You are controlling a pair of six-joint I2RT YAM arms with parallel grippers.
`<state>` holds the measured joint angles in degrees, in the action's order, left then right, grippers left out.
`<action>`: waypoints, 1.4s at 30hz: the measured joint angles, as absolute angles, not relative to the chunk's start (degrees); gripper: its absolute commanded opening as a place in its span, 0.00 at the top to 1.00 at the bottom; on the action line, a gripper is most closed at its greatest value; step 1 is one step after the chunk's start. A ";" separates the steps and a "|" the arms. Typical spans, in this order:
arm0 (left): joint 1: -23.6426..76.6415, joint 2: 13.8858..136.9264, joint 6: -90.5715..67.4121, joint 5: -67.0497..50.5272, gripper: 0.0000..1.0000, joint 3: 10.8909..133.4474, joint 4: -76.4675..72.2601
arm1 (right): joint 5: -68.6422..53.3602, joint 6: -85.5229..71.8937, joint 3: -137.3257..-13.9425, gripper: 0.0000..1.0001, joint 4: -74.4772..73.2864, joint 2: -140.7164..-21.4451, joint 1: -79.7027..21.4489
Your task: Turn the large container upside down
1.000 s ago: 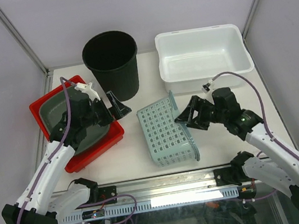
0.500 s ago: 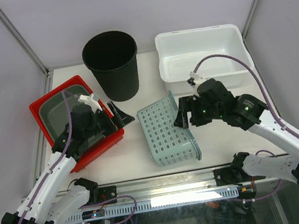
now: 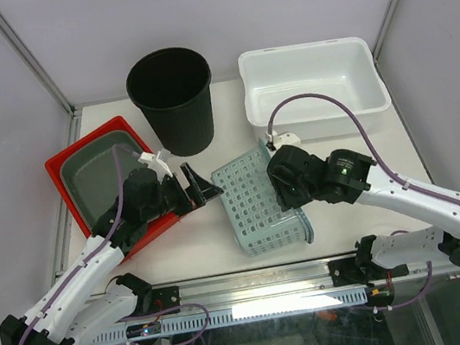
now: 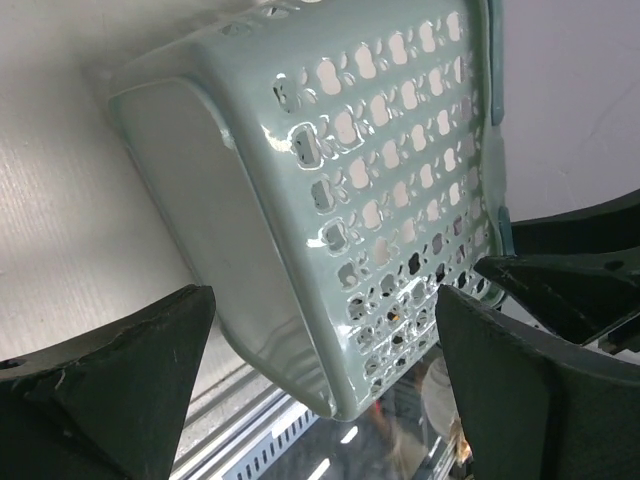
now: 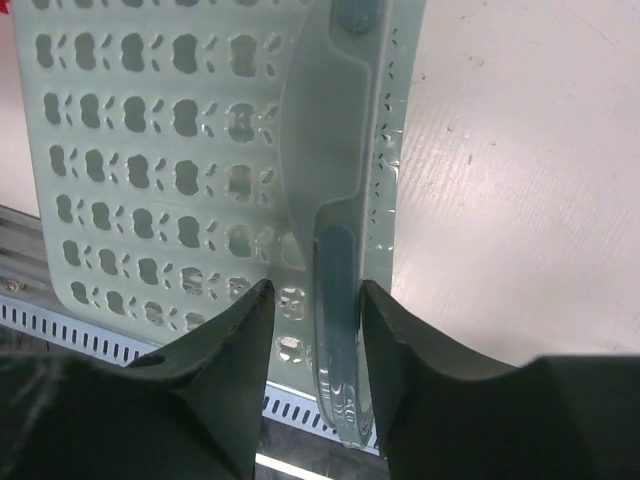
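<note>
The left gripper [image 3: 201,186], which 1 second ago hung over the red tray [image 3: 59,169] by the foot of the black bucket [image 3: 171,94], has moved right and toward the near edge. It now sits just beside the left side of the perforated basket [image 3: 257,203]. Its jaws stand wide, with nothing between them, and its wrist view looks straight at the basket's solid base and holed wall. The basket itself has barely shifted. It lies on its side in the middle of the table [image 3: 341,155], closer to the near edge than to the far one, with its open mouth facing right.

The right gripper [image 5: 315,300] was already at the basket's right rim a second ago. It has since turned, with its cable now looping high above the arm. Its jaws have narrowed and sit astride the rim strip. 1 finger touches the strip and the other is just beside it. I cannot tell whether the rim is actually pinched.

Counted from the left:
- 1 red tray at the left edge.
- 1 grey-green tray [image 3: 103,171] nested inside it.
- 1 black bucket upright at the far edge, near the middle.
- 1 basket.
- 1 white tub [image 3: 372,71] in the far right corner.
- 2 arms.
</note>
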<state>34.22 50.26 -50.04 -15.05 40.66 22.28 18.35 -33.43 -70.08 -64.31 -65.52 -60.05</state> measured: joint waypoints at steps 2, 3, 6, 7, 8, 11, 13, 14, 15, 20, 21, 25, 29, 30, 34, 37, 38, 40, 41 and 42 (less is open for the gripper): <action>34.20 50.46 -50.43 -15.16 0.03 39.68 21.52 | 19.29 -33.56 -70.15 0.67 -64.34 -65.25 -60.12; 34.20 50.68 -50.54 -15.31 0.03 39.27 21.12 | 19.75 -33.69 -70.15 0.71 -64.42 -65.08 -60.10; 34.41 51.46 -51.83 -15.88 0.03 38.24 19.64 | 20.69 -34.35 -70.15 0.71 -64.51 -64.66 -60.10; 34.57 51.77 -52.23 -16.43 0.03 37.85 18.85 | 20.78 -34.59 -70.15 0.72 -64.47 -64.53 -60.10; 34.65 51.99 -52.60 -16.88 0.03 37.52 18.28 | 20.78 -34.81 -70.11 0.74 -64.47 -64.42 -60.12; 35.29 52.62 -53.56 -17.85 0.05 36.93 16.64 | 20.82 -35.38 -69.84 0.78 -64.29 -64.01 -60.12; 35.33 52.80 -53.95 -18.55 0.08 36.64 15.66 | 20.88 -35.90 -69.58 0.80 -64.16 -63.51 -60.10; 35.33 52.90 -54.24 -18.79 0.09 36.58 14.96 | 21.02 -36.10 -69.47 0.80 -64.18 -63.24 -60.10; 35.33 53.08 -54.54 -19.16 0.10 36.56 14.41 | 21.06 -36.21 -69.41 0.81 -64.16 -63.02 -60.10; 36.03 54.13 -56.05 -20.95 0.17 35.33 10.35 | 21.08 -36.67 -68.73 0.85 -63.99 -62.72 -60.10; 36.10 54.30 -56.31 -21.32 0.18 34.96 9.74 | 21.08 -36.77 -68.62 0.85 -63.94 -62.72 -60.10; 36.42 54.48 -57.23 -21.80 0.20 33.85 7.86 | 21.06 -37.30 -67.94 0.85 -62.76 -62.59 -60.10; 36.45 54.50 -58.08 -22.11 0.25 32.67 6.24 | 21.04 -37.54 -67.51 0.86 -61.87 -62.39 -60.10; 36.45 54.50 -58.24 -22.24 0.26 32.32 5.78 | 21.04 -37.60 -67.37 0.86 -61.60 -62.39 -60.10; 36.45 54.50 -59.20 -22.87 0.29 31.14 3.86 | 21.04 -37.65 -67.09 0.86 -60.86 -62.37 -60.10; 36.45 54.85 -59.61 -23.29 0.34 30.79 2.50 | 21.10 -37.63 -66.85 0.87 -60.62 -62.30 -60.10; 36.42 54.89 -59.70 -23.29 0.36 30.55 2.00 | 21.19 -37.65 -66.83 0.87 -60.64 -62.22 -60.07; 36.42 54.89 -60.10 -23.29 0.40 30.15 1.45 | 21.23 -37.65 -66.78 0.87 -60.66 -62.08 -59.99; 36.42 54.89 -60.31 -23.27 0.41 30.04 1.26 | 21.26 -37.65 -66.70 0.87 -60.66 -62.02 -59.92; 36.42 54.85 -60.49 -23.24 0.41 30.04 1.21 | 21.26 -37.65 -66.61 0.88 -60.66 -61.93 -59.86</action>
<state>36.42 54.85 -60.49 -23.24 30.04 1.21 21.26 -37.65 -66.61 -60.66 -61.93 -59.86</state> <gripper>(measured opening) 0.613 0.249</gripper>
